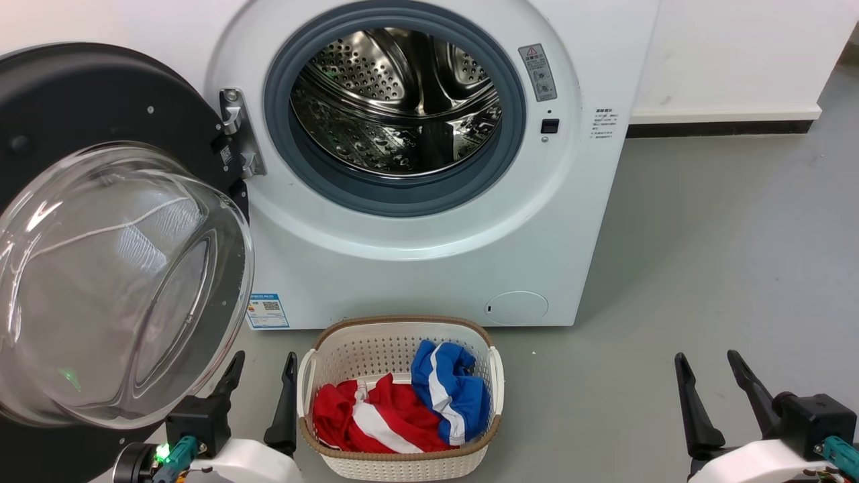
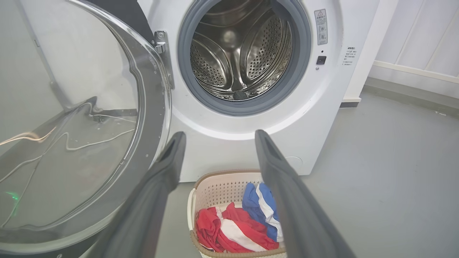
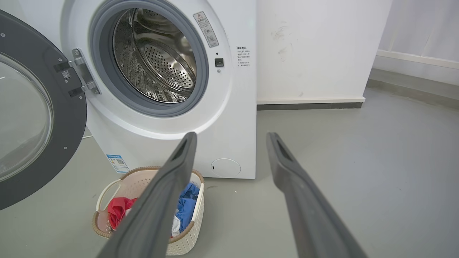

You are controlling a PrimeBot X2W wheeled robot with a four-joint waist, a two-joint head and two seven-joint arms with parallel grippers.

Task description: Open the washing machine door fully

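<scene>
The rigid, slippery washing machine door point(image 1: 114, 268) at nine o'clock likely takes rim pushes; the left tool point(image 1: 264, 359) gapes empty.

The grey floor point(image 1: 704, 268) is carrying two things. The white washing machine point(image 1: 429, 275) is standing on it ahead of the left claw point(image 1: 264, 359), beyond its fingertips. The pale perforated basket point(image 1: 402, 323) is sitting on the floor just to the right of the left claw, well apart from the right claw point(image 1: 706, 357), close before the machine's front.
</scene>
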